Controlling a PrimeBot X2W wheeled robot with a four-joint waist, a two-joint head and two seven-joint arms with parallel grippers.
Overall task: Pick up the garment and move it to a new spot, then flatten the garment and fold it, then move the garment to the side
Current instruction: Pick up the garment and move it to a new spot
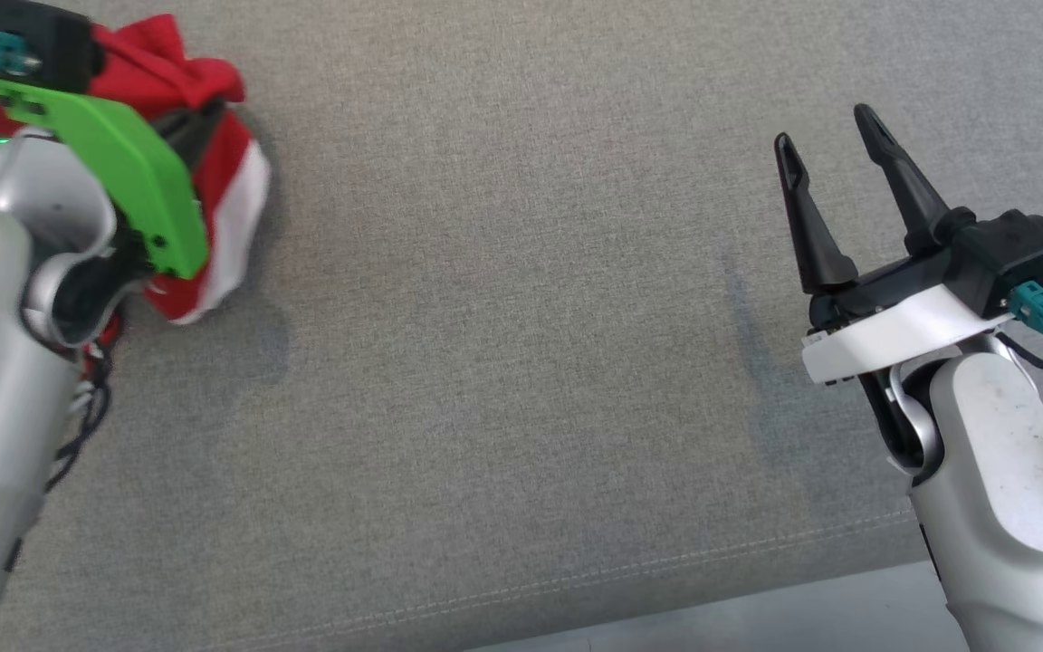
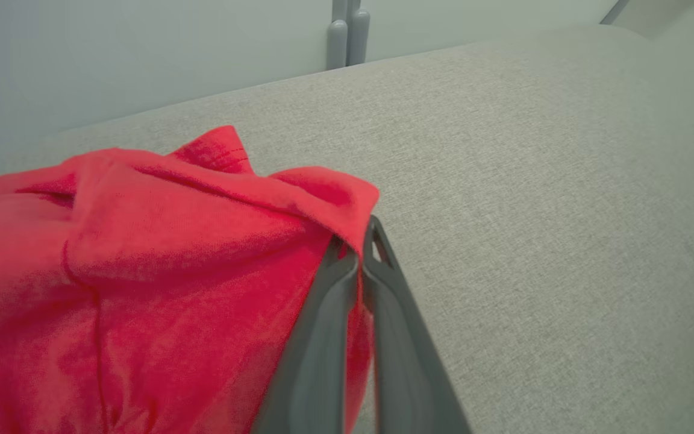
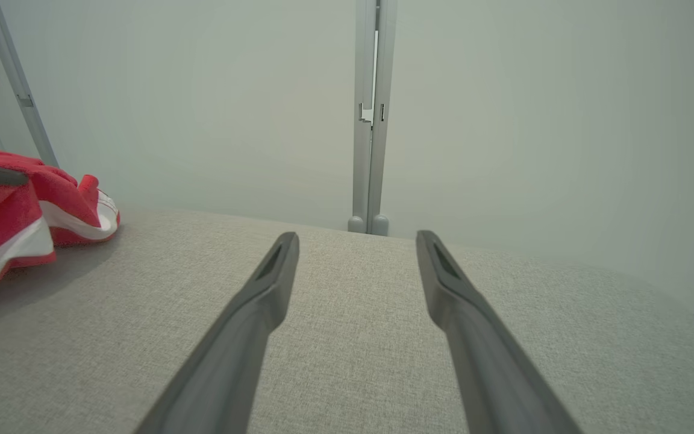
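Note:
The garment (image 1: 173,68) is red with a white band and sits bunched at the far left of the grey cushion. My left arm's green bracket (image 1: 114,172) covers part of it. In the left wrist view, my left gripper (image 2: 362,241) is shut on a fold at the edge of the red garment (image 2: 160,253). The right wrist view has the garment (image 3: 3,205) at its left edge, casting a shadow on the cushion. My right gripper (image 1: 827,129) hovers open over bare fabric at the right, nothing between its fingers (image 3: 262,301).
The grey fabric surface (image 1: 503,317) stretches wide between both arms. Its stitched front edge (image 1: 666,561) runs along the bottom, with a pale floor strip below. A pale wall with a grey upright post (image 3: 370,120) stands behind the surface.

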